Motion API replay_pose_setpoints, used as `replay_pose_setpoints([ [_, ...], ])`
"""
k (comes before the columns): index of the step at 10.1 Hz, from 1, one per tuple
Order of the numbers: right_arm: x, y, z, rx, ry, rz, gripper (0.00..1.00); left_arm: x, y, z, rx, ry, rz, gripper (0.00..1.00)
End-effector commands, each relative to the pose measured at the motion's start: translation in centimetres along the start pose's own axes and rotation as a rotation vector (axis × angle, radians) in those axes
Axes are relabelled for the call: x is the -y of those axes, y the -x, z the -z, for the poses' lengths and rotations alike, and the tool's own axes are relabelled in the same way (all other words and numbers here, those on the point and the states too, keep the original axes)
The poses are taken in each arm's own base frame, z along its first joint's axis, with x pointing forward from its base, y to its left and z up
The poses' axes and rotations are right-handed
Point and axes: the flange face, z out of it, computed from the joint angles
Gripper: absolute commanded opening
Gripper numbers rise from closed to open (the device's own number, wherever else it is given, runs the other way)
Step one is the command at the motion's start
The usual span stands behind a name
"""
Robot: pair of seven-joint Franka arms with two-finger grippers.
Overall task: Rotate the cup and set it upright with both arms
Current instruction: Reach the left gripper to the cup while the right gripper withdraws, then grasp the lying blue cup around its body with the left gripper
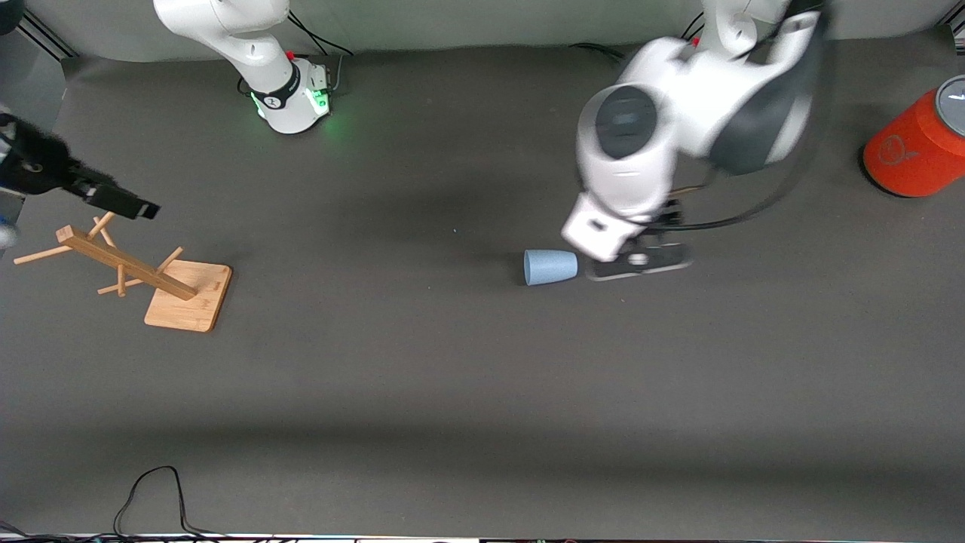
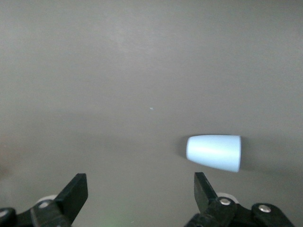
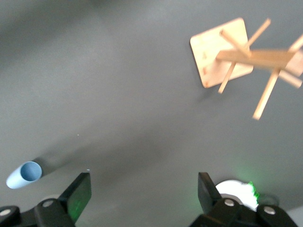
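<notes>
The left gripper (image 1: 639, 260) is blurred and half hidden under its own wrist in the front view, well above the table (image 1: 422, 377) just beside the cup (image 1: 550, 266); its wrist view shows the fingers (image 2: 73, 194) spread wide and empty. The cup lies on its side mid-table, long axis along the table, narrow base toward the left arm's end. The right gripper (image 1: 124, 202) waits open above the wooden rack (image 1: 143, 275).

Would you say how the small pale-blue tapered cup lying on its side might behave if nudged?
The small pale-blue tapered cup lies on its round side, so it would probably roll in a curve. It looks hollow, likely light. The open left gripper hovers beside it.
</notes>
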Motion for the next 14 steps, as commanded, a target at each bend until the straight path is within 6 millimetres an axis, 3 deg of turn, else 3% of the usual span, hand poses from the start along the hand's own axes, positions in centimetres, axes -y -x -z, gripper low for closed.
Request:
replay_pose_setpoints([
  [1,-1.2,-1.0,-0.9,-0.054,0.011,0.16,1.0,-7.9,1.5,-3.4,-0.057,-0.1,0.051,1.0],
  [3,-1.1,-2.0,-1.8,-0.09,0.037,0.274,1.0,-13.3,4.4,-8.4,-0.076,-0.185,0.039,1.0],
  [5,-0.8,-2.6,-2.7,-0.123,0.04,0.383,1.0,-16.3,6.5,-11.7,-0.076,-0.23,-0.004,1.0],
  [8,-1.0,-2.8,-2.2,-0.147,0.071,0.448,1.0,-17.4,6.4,-14.5,-0.091,-0.265,-0.003,1.0],
  [10,-1.1,-2.9,-2.3,-0.146,0.073,0.469,1.0,-18.3,5.5,-18.2,-0.087,-0.302,-0.002,1.0],
  [11,-0.9,-2.7,-2.2,-0.148,0.074,0.472,1.0,-18.9,6.0,-19.3,-0.08,-0.315,-0.015,1.0],
  [14,-0.8,-2.3,-2.1,-0.143,0.08,0.479,1.0,-19.9,8.1,-20.1,-0.051,-0.331,-0.044,1.0],
])
